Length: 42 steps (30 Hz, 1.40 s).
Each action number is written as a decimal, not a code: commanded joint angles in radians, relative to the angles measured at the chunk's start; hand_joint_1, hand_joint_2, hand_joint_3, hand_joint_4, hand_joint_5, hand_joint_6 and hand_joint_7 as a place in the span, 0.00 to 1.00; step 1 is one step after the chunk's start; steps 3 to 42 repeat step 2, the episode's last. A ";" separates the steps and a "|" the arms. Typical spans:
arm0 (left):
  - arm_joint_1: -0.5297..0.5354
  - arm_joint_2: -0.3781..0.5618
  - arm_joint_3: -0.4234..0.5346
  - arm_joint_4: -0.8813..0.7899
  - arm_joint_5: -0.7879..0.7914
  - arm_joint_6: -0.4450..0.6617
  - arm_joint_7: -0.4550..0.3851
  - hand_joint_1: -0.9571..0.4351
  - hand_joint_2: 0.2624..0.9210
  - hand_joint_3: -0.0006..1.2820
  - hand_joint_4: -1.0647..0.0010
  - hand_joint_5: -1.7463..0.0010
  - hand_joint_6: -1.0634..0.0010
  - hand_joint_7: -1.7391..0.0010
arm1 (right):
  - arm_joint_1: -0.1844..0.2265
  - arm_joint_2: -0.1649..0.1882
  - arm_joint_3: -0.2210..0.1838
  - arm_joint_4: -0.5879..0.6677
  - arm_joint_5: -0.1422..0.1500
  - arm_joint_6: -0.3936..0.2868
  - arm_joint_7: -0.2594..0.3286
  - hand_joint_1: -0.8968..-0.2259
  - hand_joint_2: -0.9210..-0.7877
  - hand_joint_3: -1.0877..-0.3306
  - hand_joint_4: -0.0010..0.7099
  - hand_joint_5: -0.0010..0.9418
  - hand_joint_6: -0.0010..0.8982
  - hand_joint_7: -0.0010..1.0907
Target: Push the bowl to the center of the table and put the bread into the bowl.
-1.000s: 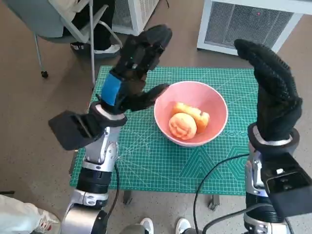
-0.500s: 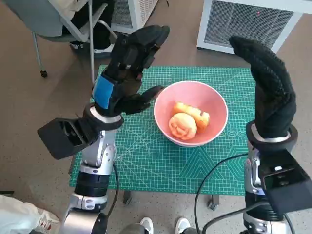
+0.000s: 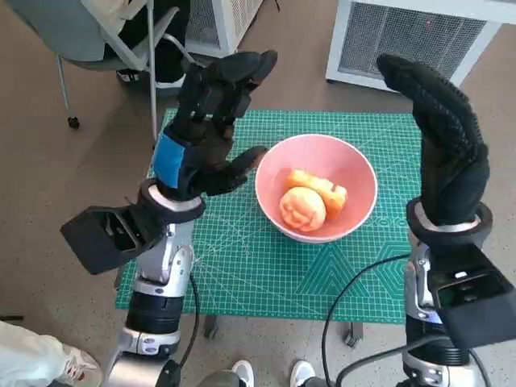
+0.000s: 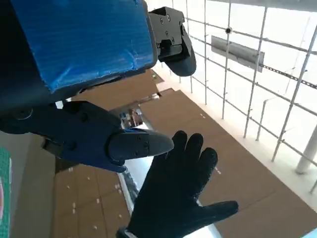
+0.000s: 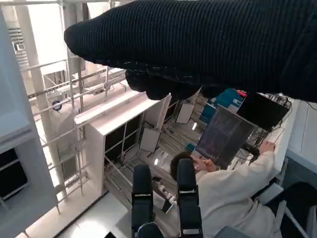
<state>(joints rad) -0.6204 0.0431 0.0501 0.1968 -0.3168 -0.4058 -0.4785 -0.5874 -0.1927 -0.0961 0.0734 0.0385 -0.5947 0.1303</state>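
At the middle of the counter (image 3: 242, 266) stands the bowl (image 3: 355, 173), pink and round with a smooth rim, and the bread (image 3: 303, 208) lies inside it: a rounded golden-orange bun toward the near side, with a second, longer orange piece (image 3: 322, 188) just behind it, the two touching. A green cutting mat (image 3: 266, 274) printed with a pale grid and slanting lines covers the counter, and the bowl sits on it somewhat toward the far half. Raised above the counter's left part is the left hand (image 3: 211, 121), black with blue tape over its back, its fingers (image 3: 242, 72) spread apart and holding nothing, the thumb reaching toward the bowl's rim but apart from it. Lifted above the right edge of the counter is the right hand (image 3: 443, 137) in its black knitted glove, held upright, its fingers straight and loosely together with nothing in them. Seen from behind the left hand, the gloved hand (image 4: 173, 198) shows with its fingers fanned out against brown panels and a white strip. Around the counter is a brown floor (image 3: 48, 185); a grey chair (image 3: 89, 40) stands at the far left, a white cabinet with a grilled front (image 3: 411, 40) at the far right, and another white unit (image 3: 218, 24) between them. From behind the right hand, a person (image 5: 223, 193) in a white coat sits before a dark screen (image 5: 225, 136). Black cables (image 3: 347, 298) hang along the right forearm.
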 commanded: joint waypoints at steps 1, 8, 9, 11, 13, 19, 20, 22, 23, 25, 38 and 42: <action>0.020 0.007 -0.006 -0.022 0.032 -0.021 0.015 0.42 1.00 0.28 1.00 0.70 1.00 0.49 | 0.003 -0.005 0.006 -0.004 0.015 0.021 0.014 0.52 0.00 0.46 0.40 0.01 0.02 0.65; 0.022 0.007 -0.007 -0.023 0.037 -0.023 0.018 0.42 1.00 0.28 1.00 0.70 1.00 0.49 | 0.002 -0.004 0.006 -0.004 0.016 0.023 0.015 0.52 0.00 0.46 0.40 0.01 0.02 0.65; 0.022 0.007 -0.007 -0.023 0.037 -0.023 0.018 0.42 1.00 0.28 1.00 0.70 1.00 0.49 | 0.002 -0.004 0.006 -0.004 0.016 0.023 0.015 0.52 0.00 0.46 0.40 0.01 0.02 0.65; 0.022 0.007 -0.007 -0.023 0.037 -0.023 0.018 0.42 1.00 0.28 1.00 0.70 1.00 0.49 | 0.002 -0.004 0.006 -0.004 0.016 0.023 0.015 0.52 0.00 0.46 0.40 0.01 0.02 0.65; 0.022 0.007 -0.007 -0.023 0.037 -0.023 0.018 0.42 1.00 0.28 1.00 0.70 1.00 0.49 | 0.002 -0.004 0.006 -0.004 0.016 0.023 0.015 0.52 0.00 0.46 0.40 0.01 0.02 0.65; 0.022 0.007 -0.007 -0.023 0.037 -0.023 0.018 0.42 1.00 0.28 1.00 0.70 1.00 0.49 | 0.002 -0.004 0.006 -0.004 0.016 0.023 0.015 0.52 0.00 0.46 0.40 0.01 0.02 0.65; 0.022 0.007 -0.007 -0.023 0.037 -0.023 0.018 0.42 1.00 0.28 1.00 0.70 1.00 0.49 | 0.002 -0.004 0.006 -0.004 0.016 0.023 0.015 0.52 0.00 0.46 0.40 0.01 0.02 0.65; 0.022 0.007 -0.007 -0.023 0.037 -0.023 0.018 0.42 1.00 0.28 1.00 0.70 1.00 0.49 | 0.002 -0.004 0.006 -0.004 0.016 0.023 0.015 0.52 0.00 0.46 0.40 0.01 0.02 0.65; 0.022 0.007 -0.007 -0.023 0.037 -0.023 0.018 0.42 1.00 0.28 1.00 0.70 1.00 0.49 | 0.002 -0.004 0.006 -0.004 0.016 0.023 0.015 0.52 0.00 0.46 0.40 0.01 0.02 0.65; 0.022 0.007 -0.007 -0.023 0.037 -0.023 0.018 0.42 1.00 0.28 1.00 0.70 1.00 0.49 | 0.002 -0.004 0.006 -0.004 0.016 0.023 0.015 0.52 0.00 0.46 0.40 0.01 0.02 0.65; 0.022 0.007 -0.007 -0.023 0.037 -0.023 0.018 0.42 1.00 0.28 1.00 0.70 1.00 0.49 | 0.002 -0.004 0.006 -0.004 0.016 0.023 0.015 0.52 0.00 0.46 0.40 0.01 0.02 0.65; 0.022 0.007 -0.007 -0.023 0.037 -0.023 0.018 0.42 1.00 0.28 1.00 0.70 1.00 0.49 | 0.002 -0.004 0.006 -0.004 0.016 0.023 0.015 0.52 0.00 0.46 0.40 0.01 0.02 0.65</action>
